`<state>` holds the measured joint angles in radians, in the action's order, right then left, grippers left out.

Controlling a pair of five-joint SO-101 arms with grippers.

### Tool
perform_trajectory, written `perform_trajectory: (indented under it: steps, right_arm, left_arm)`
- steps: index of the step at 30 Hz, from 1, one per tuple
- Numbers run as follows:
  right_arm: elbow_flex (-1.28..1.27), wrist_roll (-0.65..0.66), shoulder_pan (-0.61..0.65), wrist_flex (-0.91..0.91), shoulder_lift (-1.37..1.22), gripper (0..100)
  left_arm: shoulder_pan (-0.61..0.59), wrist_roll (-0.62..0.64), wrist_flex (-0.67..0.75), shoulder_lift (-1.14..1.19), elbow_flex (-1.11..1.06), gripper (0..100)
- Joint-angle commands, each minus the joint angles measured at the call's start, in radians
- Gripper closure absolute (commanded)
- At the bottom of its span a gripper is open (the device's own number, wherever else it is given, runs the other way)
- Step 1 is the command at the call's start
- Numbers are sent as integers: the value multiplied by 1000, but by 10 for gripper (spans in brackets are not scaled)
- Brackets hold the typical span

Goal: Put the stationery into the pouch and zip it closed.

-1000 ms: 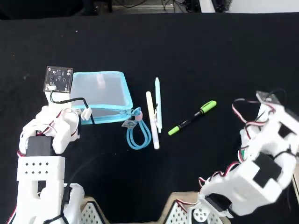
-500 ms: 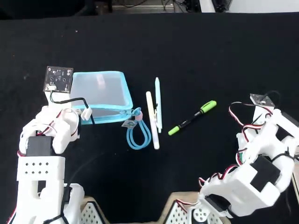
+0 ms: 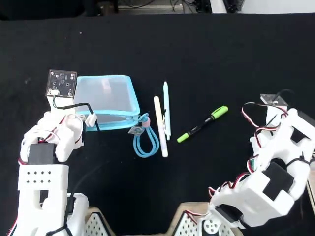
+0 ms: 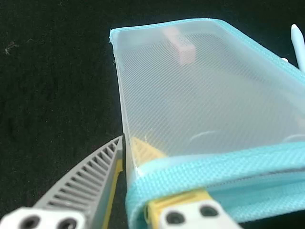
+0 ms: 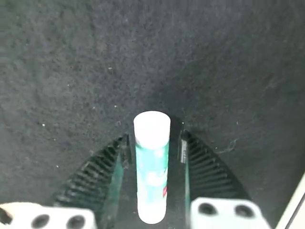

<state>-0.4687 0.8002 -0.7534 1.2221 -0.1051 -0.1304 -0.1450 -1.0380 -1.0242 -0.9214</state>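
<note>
A translucent pouch with teal edging lies at the left of the black table. My left gripper sits at its near left corner, shut on the pouch's edge; one finger is outside and the yellow one shows through the mesh. My right gripper is part open around a glue stick with a white cap and teal body, on the bare table. The right arm stands at the far right.
A white pen and a light blue pen lie side by side right of the pouch. A green marker lies slanted farther right. A blue cord loop hangs from the zipper pull.
The right arm's wrist has shifted a little leftward and toward the far side. The left arm and the pouch have stayed still.
</note>
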Motion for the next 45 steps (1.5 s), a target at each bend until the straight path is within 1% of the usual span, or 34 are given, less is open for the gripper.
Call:
perform_trajectory:
  steps: [1,7,13,20,22,24,25,27,30,36,40,45]
  right_arm:
    - [5,77,12,11,39,842]
    - [-7,89,14,2,38,843]
    - [-41,86,15,-68,13,843]
    - [-41,83,12,-75,-22,844]
    - [-38,83,12,-75,-18,880]
    - [-18,77,12,-64,-2,963]
    - [-5,54,12,-63,13,993]
    - [25,-8,8,-31,56,973]
    - [67,-37,12,71,137,986]
    - [110,-40,87,264,349,988]
    - [61,-54,180,327,529,988]
    - [-16,-241,370,285,760,988]
  left_arm:
    - [-4,9,12,-11,7,971]
    - [-5,8,12,-11,7,971]
    - [-7,8,12,-11,7,971]
    - [-5,8,12,-11,7,971]
    - [-7,8,12,-11,7,971]
    - [-5,8,12,-11,7,971]
    - [-5,8,12,-11,7,971]
    - [-4,8,12,-11,7,971]
    - [-4,8,12,-11,7,971]
    - [-7,8,12,-11,7,971]
    - [-5,8,12,-11,7,971]
    - [-4,8,12,-11,7,971]
